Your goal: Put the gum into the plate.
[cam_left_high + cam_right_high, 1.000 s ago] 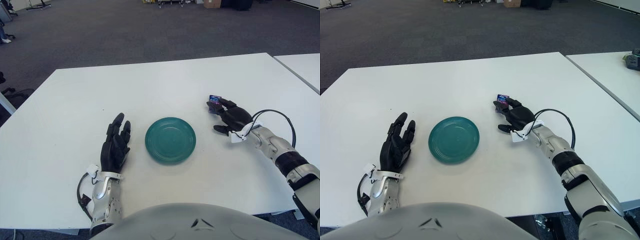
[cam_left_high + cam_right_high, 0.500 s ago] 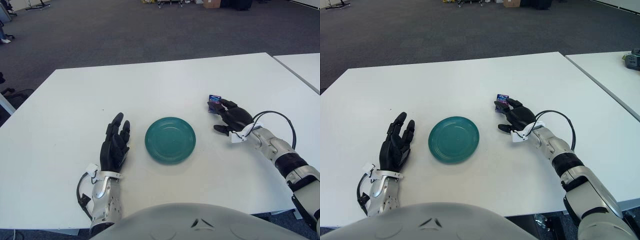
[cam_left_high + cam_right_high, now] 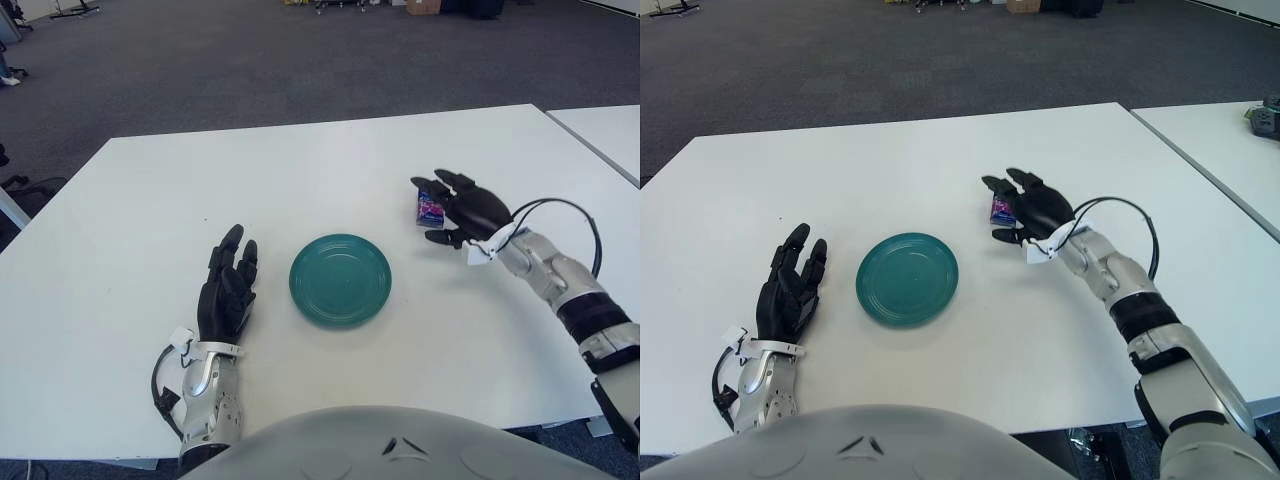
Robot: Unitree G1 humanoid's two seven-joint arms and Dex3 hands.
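**Right of the green plate, the gum lies by the open right hand**

Right of the green plate (image 3: 340,279), the gum lies by the open right hand (image 3: 468,210). It is a small packet with blue and pink print. Its writing is too small to read, so I cannot tell any brand. The fingers (image 3: 437,182) are open past the top of the packet and the thumb is below, so the packet is not clamped between them. It shows at the side of the hand that faces the plate. The packet rests on the table. The gum is not in the plate; a strip of bare white table (image 3: 330,170) lies between them.

The plate is round and lies flat near the middle of the table, with nothing in it.

Left of the plate is the left hand (image 3: 224,293), palm down and just beside the plate's rim but apart from it. Its fingers are straight, slightly spread, and hold nothing.

A black cable (image 3: 560,212) makes a loop over the right wrist, and a white tag (image 3: 482,249) shows at that wrist.
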